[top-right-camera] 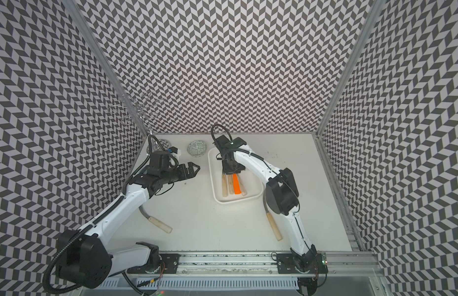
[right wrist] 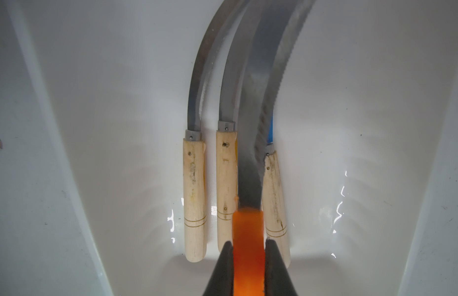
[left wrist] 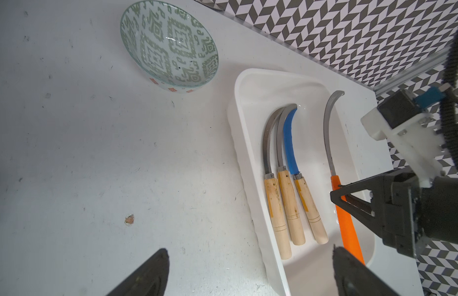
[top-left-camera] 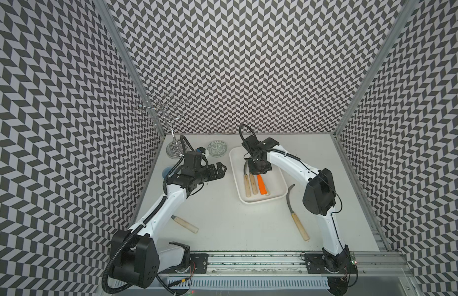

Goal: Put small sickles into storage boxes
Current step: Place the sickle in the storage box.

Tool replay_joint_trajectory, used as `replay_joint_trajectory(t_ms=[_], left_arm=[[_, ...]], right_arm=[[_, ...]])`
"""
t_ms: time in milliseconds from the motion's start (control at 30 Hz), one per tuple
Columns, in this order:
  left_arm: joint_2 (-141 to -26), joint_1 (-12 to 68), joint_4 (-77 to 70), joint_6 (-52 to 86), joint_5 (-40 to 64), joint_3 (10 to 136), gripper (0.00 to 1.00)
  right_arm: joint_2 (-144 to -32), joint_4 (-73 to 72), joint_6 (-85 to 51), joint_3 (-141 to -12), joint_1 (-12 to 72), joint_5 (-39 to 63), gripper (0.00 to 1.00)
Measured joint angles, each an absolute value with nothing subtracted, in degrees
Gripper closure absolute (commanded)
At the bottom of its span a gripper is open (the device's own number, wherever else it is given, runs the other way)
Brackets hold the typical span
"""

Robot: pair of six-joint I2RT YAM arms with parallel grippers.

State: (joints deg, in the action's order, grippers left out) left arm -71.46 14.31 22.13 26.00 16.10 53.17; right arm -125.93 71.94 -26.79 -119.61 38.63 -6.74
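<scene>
Orange-handled sickle (right wrist: pixel 248 225) is hanging clamped in the right gripper's (right wrist: pixel 248 243) closed jaws, seemingly just above the white tray (right wrist: pixel 68 115) and three stored sickles (right wrist: pixel 194 192) below, needing lowering beside them, then release.

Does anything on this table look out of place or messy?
Yes. One pale-wooden-handled, grey-bladed sickle lies partly under the left arm and another wooden-handled sickle beside the right arm, both on the white tabletop outside the white plastic tray. A small brownish chip also lies on the table, like stray debris. Nothing looks spilled.
</scene>
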Motion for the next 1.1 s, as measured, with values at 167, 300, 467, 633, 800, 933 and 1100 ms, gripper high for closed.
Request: replay_joint_trajectory(t_ms=[167, 300, 467, 633, 800, 933, 1100], left_arm=[[-71.48, 14.2, 22.11, 26.22, 16.25, 53.17, 0.0], [-71.53, 14.2, 22.09, 26.28, 16.27, 53.17, 0.01], [-71.68, 14.2, 22.06, 26.46, 16.27, 53.17, 0.01], [-71.7, 14.09, 22.04, 26.48, 16.34, 53.17, 0.0], [-71.9, 13.82, 21.96, 26.48, 16.43, 53.17, 0.0], [-71.94, 13.76, 21.89, 26.5, 16.47, 53.15, 0.0], [-72.01, 13.72, 21.87, 26.55, 16.73, 53.15, 0.0]], right_arm=[[-125.97, 71.9, -26.76, -119.63, 38.79, -6.52, 0.94], [-126.13, 71.61, -26.65, -119.63, 38.85, -5.82, 0.94], [-127.0, 70.89, -26.65, -119.74, 39.05, -4.69, 0.94], [-128.29, 70.0, -26.68, -119.77, 39.68, -3.27, 0.94], [-129.8, 69.14, -26.85, -120.29, 40.45, -2.07, 0.94], [-131.0, 68.69, -27.14, -121.84, 40.86, -1.3, 0.94], [-131.61, 67.59, -27.57, -122.61, 41.23, -0.14, 0.94]])
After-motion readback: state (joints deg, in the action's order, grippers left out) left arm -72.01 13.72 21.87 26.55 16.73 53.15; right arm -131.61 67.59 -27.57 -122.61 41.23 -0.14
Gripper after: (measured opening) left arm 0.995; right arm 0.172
